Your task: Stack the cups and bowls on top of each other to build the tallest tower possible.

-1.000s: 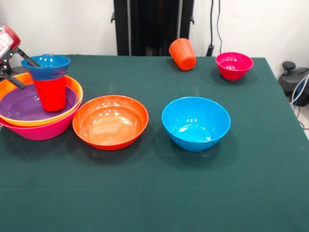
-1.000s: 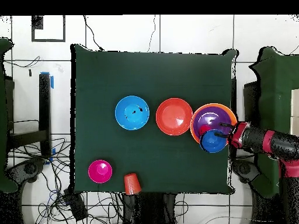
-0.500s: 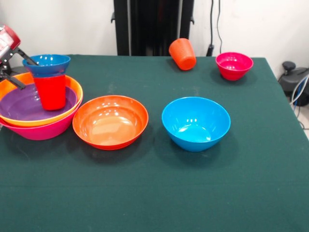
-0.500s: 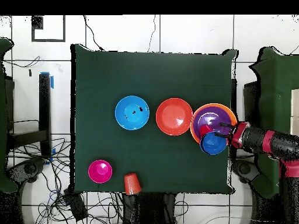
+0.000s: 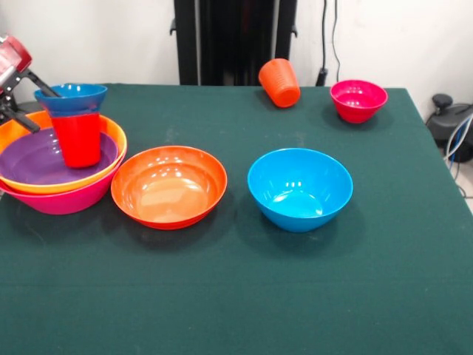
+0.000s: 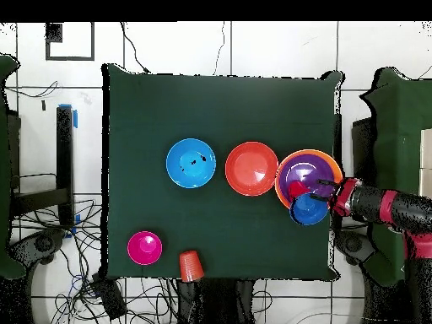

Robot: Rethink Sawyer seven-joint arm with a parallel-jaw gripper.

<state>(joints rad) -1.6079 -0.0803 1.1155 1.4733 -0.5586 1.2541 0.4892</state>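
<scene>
Tower with small blue bowl atop red cup, gripper spread beside it, both views showing arm

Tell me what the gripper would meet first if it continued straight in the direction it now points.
Likely the small blue bowl sitting on the red cup: the gripper points across the tower from its edge, jaws beside that bowl's rim. Height is unclear, so it might pass by.

Bright, even overhead light is flooding the scene. White glare spots are showing inside the glossy red-orange bowl and medium blue bowl. Soft shadows are falling on the surface beneath them. Focus is holding sharp.
</scene>
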